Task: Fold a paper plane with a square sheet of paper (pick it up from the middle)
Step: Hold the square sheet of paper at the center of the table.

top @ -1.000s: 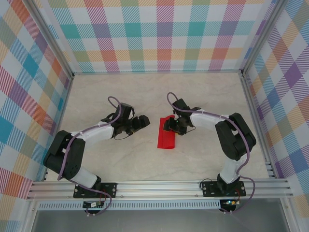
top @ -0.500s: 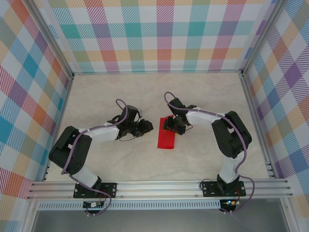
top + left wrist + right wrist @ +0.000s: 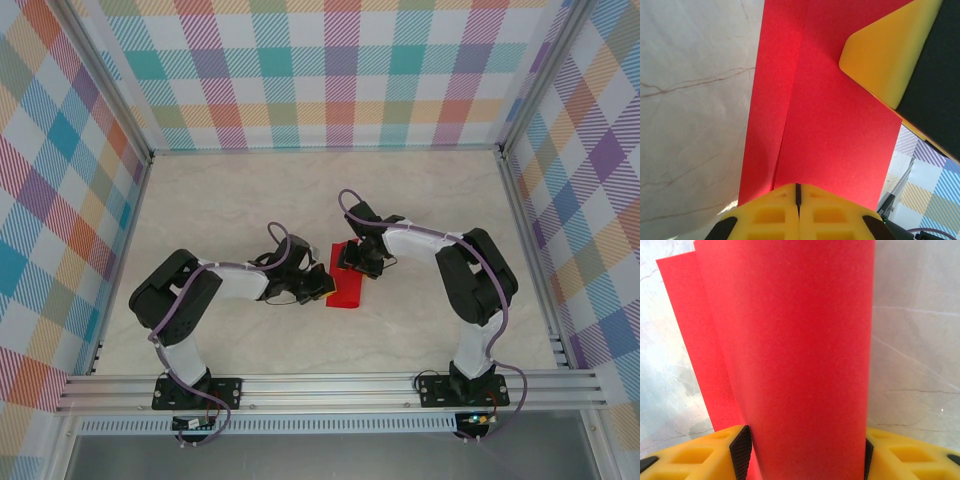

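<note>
Open tabletop (image 3: 300, 190) lies beyond the red paper (image 3: 346, 293); the left gripper (image 3: 323, 288) and right gripper (image 3: 356, 262) crowd it from either side.

Pale marble-look bench (image 3: 200, 200), creamy with thin brownish veins, aluminium rail (image 3: 330, 392) along the near edge. One red sheet of paper (image 3: 347, 290) lying on it, roughly mid-bench, folded lengthwise into a narrow strip, one layer flat on the surface, another curling up off it.
</note>
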Controlling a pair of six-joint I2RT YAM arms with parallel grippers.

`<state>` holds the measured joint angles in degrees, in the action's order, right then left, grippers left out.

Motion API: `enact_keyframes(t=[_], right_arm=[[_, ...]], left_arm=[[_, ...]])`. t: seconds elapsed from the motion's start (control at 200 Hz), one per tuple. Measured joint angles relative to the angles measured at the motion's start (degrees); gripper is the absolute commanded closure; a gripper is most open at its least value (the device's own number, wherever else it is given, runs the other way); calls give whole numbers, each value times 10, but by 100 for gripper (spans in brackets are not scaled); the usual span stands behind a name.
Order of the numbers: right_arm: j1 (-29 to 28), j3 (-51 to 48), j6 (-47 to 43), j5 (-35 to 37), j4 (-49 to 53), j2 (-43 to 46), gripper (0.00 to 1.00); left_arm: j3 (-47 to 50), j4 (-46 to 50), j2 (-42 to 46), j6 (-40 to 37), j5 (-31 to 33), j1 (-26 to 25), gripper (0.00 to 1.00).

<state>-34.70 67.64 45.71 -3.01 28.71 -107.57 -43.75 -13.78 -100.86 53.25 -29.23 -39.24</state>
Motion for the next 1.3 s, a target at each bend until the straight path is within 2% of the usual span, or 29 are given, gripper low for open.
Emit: enact_keyframes(t=[0.485, 0.78, 1.1, 1.3], right_arm=[[-2, 2, 4, 0, 3, -3, 45], [-2, 3, 4, 0, 5, -3, 45], [-3, -1, 4, -13, 0, 12, 33], [1, -17, 1, -29, -1, 48, 29]], left_arm=[[-1, -29, -22, 12, -14, -1, 100], [-27, 18, -34, -3, -11, -1, 100], [-38, 42, -36, -6, -7, -1, 100], [-40, 47, -37, -8, -7, -1, 100]])
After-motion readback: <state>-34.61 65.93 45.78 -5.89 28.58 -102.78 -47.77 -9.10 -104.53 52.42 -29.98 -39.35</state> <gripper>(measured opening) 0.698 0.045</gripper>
